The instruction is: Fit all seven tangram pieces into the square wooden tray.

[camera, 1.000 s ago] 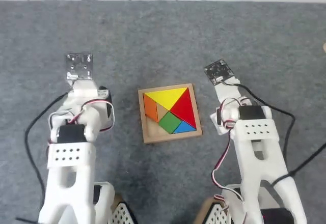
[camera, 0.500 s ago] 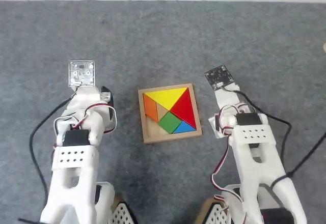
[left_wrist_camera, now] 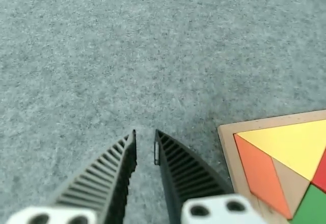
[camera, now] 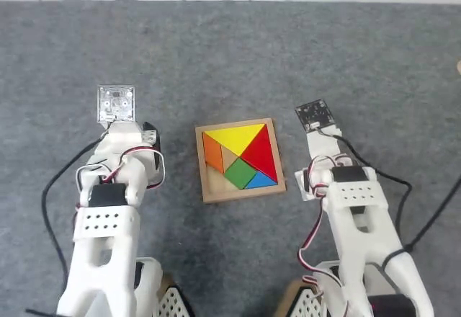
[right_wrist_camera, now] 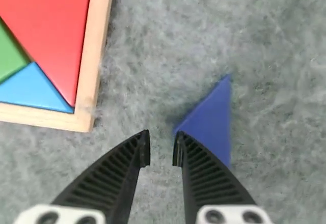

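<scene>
The square wooden tray lies between the two arms. It holds a yellow triangle, a red triangle, an orange piece, a green piece and a light blue triangle, with a bare patch of wood in the near left corner. A dark blue triangle lies on the carpet outside the tray's rim. My right gripper hovers slightly open and empty, its tip at that triangle's near corner. My left gripper is shut and empty over bare carpet beside the tray's corner.
Grey carpet covers the whole table, with open room beyond the tray and on both outer sides. The arm bases stand at the near edge, and cables trail beside each arm.
The right arm has lowered toward the carpet. The left arm's wrist shifted slightly a second ago and has kept still since. The pieces in the tray have not moved.
</scene>
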Controlling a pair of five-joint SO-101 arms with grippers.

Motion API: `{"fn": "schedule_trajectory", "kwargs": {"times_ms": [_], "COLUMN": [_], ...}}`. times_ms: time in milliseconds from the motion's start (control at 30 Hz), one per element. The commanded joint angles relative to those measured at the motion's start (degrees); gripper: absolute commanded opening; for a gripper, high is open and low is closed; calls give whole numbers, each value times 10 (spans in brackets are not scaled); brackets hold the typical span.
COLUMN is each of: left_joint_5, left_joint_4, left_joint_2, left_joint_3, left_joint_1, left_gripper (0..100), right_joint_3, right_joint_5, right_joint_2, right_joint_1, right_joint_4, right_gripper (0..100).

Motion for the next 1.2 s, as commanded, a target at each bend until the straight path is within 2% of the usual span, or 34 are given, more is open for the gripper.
{"fn": "schedule_trajectory", "kwargs": {"times_ms": [0,300,433,533,800,1033,1167], "left_joint_5": [-5,-6,-6,-6,-6,-6,-6], "left_joint_4": [-11,-11,-11,-11,-11,-11,-11], "left_joint_2": [-23,-23,-23,-22,-19,-19,-19], "left_joint_3": [-4,-6,-4,-4,-3,-3,-2], "left_joint_1": [-1,2,2,-1,1,2,2], "left_gripper": [65,65,65,65,65,65,65], "right_joint_3": [-2,-18,-26,-26,-27,-50,-48], "right_joint_5": [-7,3,76,91,168,178,230], "right_joint_2": [-7,-7,-7,-7,0,0,11], "right_joint_1": [3,3,1,3,5,48,69], "right_joint_4": [-16,-12,32,60,36,39,39], "right_gripper": [98,98,98,98,102,204,210]}}
